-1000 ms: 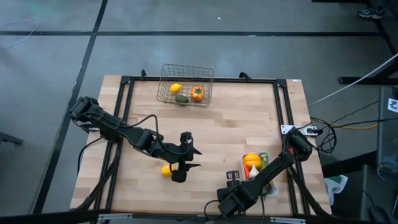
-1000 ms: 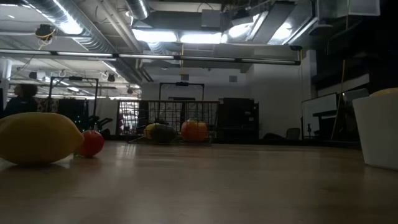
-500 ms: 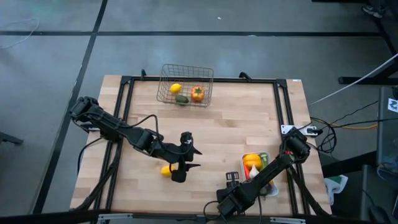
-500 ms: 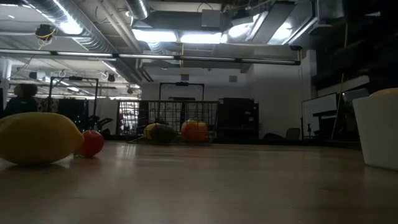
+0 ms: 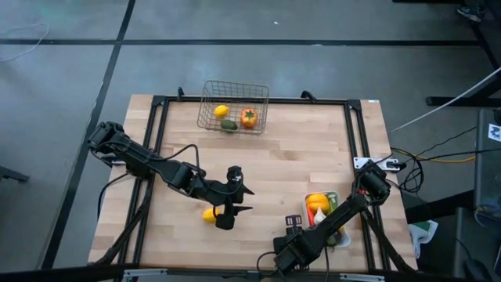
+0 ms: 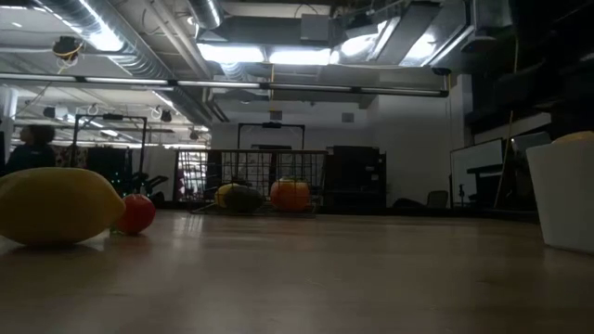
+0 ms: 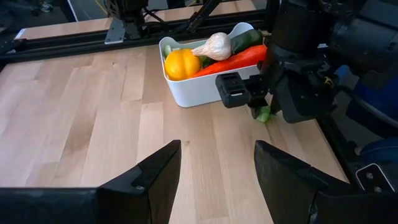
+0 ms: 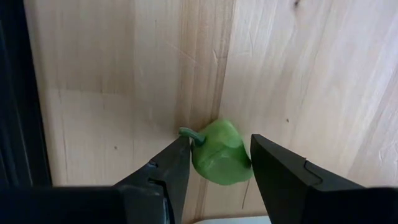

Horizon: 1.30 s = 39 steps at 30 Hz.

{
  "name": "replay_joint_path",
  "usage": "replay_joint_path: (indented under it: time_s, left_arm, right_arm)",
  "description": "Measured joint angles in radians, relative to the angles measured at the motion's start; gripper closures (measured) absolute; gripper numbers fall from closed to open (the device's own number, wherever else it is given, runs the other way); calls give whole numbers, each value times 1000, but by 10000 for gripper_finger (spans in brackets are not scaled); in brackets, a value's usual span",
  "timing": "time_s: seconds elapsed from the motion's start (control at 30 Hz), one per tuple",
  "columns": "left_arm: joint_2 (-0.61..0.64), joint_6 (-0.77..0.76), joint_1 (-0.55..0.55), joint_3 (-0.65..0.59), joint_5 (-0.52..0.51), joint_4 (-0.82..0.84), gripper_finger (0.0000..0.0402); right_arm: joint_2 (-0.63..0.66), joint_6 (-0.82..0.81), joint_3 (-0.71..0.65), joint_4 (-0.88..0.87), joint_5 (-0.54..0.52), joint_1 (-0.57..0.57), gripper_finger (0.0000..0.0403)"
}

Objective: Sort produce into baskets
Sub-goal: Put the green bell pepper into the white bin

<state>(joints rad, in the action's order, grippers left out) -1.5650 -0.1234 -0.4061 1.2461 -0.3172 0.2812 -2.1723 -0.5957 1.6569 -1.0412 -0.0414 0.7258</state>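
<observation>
A green pepper [image 8: 217, 154] lies on the wooden table, close to the white tray [image 7: 199, 93]. The tray holds a yellow pepper, a garlic, a carrot and green pieces. My right gripper [image 8: 219, 142] points down over the green pepper, open, one finger on each side; it also shows in the left wrist view [image 7: 292, 87]. My left gripper [image 7: 214, 180] is open and empty at mid-table [image 5: 244, 200]. A yellow lemon [image 5: 209, 213] lies next to it. The wire basket [image 5: 232, 108] at the far edge holds a lemon, a green piece and an orange tomato. My right gripper comes from above, its two fingers [image 8: 174, 168] standing on either side of the green pepper's body [image 8: 227, 163], stem end toward one finger. I cannot tell whether the fingers touch it. The pepper rests on the table.
In the low view a small red round piece [image 6: 136, 213] lies beside the lemon [image 6: 56, 204]. A black frame [image 5: 156, 125] runs around the table. Bare wood lies between the basket and the tray.
</observation>
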Motion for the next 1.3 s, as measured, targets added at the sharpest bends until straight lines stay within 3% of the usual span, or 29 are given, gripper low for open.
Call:
replay_joint_path:
  time_s: [0.37,0.67,1.13,1.3]
  left_arm:
    - [0,1,0,0,0,0,202]
    - [0,1,0,0,0,0,202]
    - [0,1,0,0,0,1,202]
    - [0,1,1,0,0,1,202]
  right_arm:
    - [0,0,0,0,7,0,305]
    - [0,28,137,-106,-22,0,309]
    - [2,75,507,-531,-105,0,310]
    - [68,113,513,-533,-117,3,310]
